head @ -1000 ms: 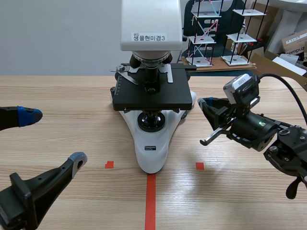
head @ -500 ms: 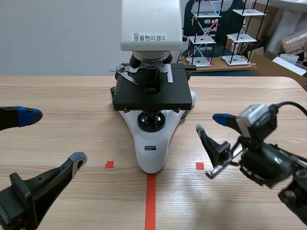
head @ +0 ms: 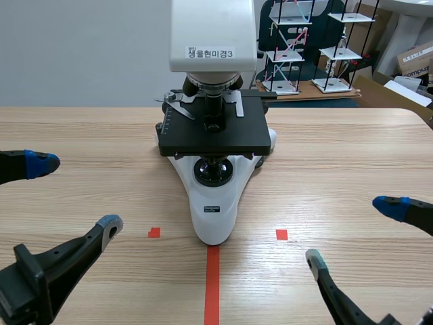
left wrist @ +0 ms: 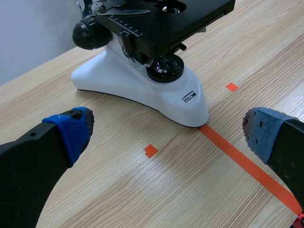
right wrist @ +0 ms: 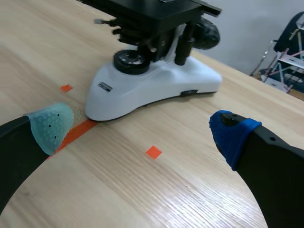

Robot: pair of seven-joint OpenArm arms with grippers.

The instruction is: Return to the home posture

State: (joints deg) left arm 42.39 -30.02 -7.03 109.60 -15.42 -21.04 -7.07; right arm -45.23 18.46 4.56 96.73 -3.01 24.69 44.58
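Note:
A white microscope (head: 213, 101) with a black stage stands at the table's middle, its base (left wrist: 142, 85) (right wrist: 156, 85) ahead of both grippers. My left gripper (head: 71, 196) (left wrist: 166, 137) is low at the near left, open, nothing between its blue-padded fingers. At the near right my right gripper (head: 355, 230) (right wrist: 142, 126) is also open and empty, a grey-green pad on one finger and a blue pad on the other. Neither gripper touches the microscope.
Orange-red tape line (head: 212, 284) and small squares (head: 154, 232) mark the wooden table in front of the microscope. Beyond the table's far right stand white shelf models (head: 311, 47) and cardboard boxes (head: 416, 61).
My right gripper was shut beside the microscope's right side; it has pulled back toward the near right edge, risen slightly, and opened wide. The left arm has not moved.

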